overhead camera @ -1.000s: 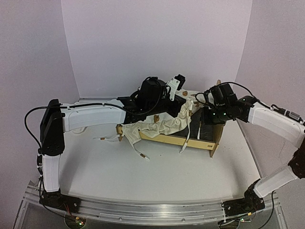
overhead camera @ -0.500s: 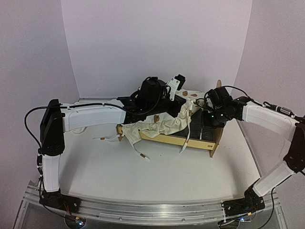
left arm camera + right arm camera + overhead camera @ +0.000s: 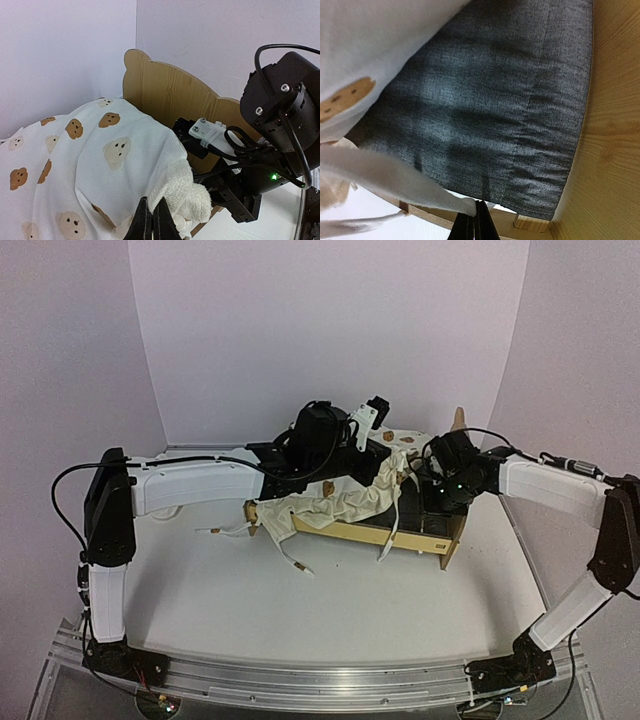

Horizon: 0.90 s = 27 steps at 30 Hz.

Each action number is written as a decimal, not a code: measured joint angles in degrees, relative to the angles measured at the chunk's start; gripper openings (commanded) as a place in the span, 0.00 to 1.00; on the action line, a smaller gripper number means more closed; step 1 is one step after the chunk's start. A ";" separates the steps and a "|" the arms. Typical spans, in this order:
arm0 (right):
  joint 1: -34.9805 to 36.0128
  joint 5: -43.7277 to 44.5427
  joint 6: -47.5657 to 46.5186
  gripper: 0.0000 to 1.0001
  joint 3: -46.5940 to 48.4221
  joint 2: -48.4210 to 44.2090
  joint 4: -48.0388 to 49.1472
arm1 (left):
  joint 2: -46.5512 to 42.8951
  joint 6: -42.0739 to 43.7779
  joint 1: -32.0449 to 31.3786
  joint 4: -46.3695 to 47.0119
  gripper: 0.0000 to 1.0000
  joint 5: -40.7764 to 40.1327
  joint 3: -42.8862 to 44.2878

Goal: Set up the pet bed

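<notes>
The pet bed (image 3: 362, 532) is a light plywood frame right of the table's centre, with its bear-ear headboard (image 3: 165, 95) and dark grey base (image 3: 495, 100) in view. The cream bear-print cushion (image 3: 335, 502) lies crumpled across it, half over the left end. My left gripper (image 3: 152, 220) is shut on the cushion's (image 3: 75, 150) fluffy edge near the headboard. My right gripper (image 3: 476, 220) is shut on a white tie (image 3: 395, 180) of the cushion, low over the grey base beside a wooden rail (image 3: 615, 125).
Loose cushion ties (image 3: 297, 562) trail onto the white table in front of the frame. My right arm's black wrist (image 3: 280, 110) sits close to the right of my left gripper. Lilac walls close in the back and sides. An aluminium rail (image 3: 300, 680) runs along the near edge.
My right wrist has moved left and slightly down over the bed, still holding the tie. The left arm and the cushion have stayed still.
</notes>
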 measured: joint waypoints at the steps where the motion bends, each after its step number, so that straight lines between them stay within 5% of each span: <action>1: 0.00 -0.16 0.16 0.00 -0.39 0.00 0.04 | 0.00 -0.01 0.00 0.00 0.00 0.11 0.00; 11: 0.02 -1.55 1.08 0.04 -4.14 0.02 0.27 | 0.00 -1.25 0.00 -0.17 0.00 2.28 0.00; 23: 0.00 -5.13 1.48 0.52 -3.37 -0.73 -3.15 | 0.00 -1.49 0.00 -0.68 0.00 3.26 0.00; 27: 0.01 -7.63 0.98 0.58 -1.48 -3.16 -6.05 | 0.00 -1.43 0.00 -1.17 0.00 3.25 0.02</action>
